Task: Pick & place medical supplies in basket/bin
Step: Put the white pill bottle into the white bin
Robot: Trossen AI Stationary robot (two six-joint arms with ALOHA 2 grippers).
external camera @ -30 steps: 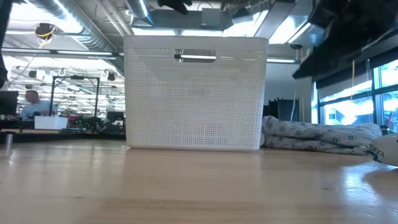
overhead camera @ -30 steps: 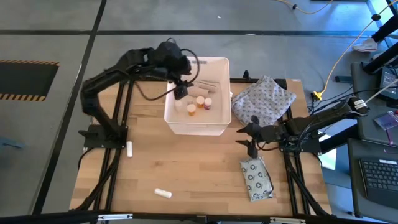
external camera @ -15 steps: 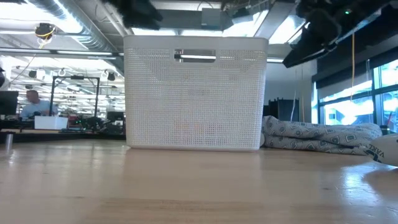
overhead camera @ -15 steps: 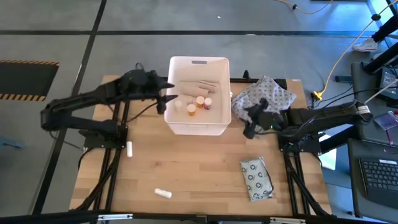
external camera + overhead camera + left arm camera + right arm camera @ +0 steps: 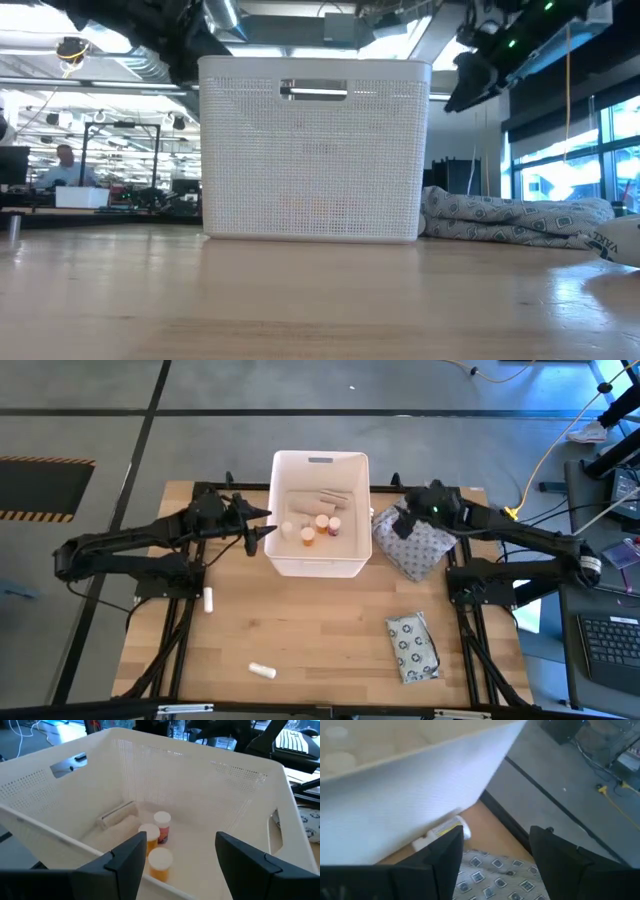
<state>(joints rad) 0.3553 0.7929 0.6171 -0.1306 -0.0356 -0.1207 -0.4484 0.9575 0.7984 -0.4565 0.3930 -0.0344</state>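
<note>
With several bottles already in the bin point(image 5: 318, 565), this looks like a between-picks step. Left gripper point(image 5: 262, 530) hovers beside the bin's left wall, fingers spread, empty. Right gripper point(image 5: 402, 525) hangs over the cloth bundle point(image 5: 425, 550), released, empty. Grey packet point(image 5: 412, 648) and white vial point(image 5: 262, 671) lie on the table point(image 5: 320, 620); next move: descend on one.

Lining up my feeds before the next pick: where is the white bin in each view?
High: bin at table centre-back, between both arms.
Low: fills the middle, handle slot at its top.
Left wrist: open interior, bottles inside.
Right wrist: white wall across the upper left.
Shared landmark: the handle slot.
</note>
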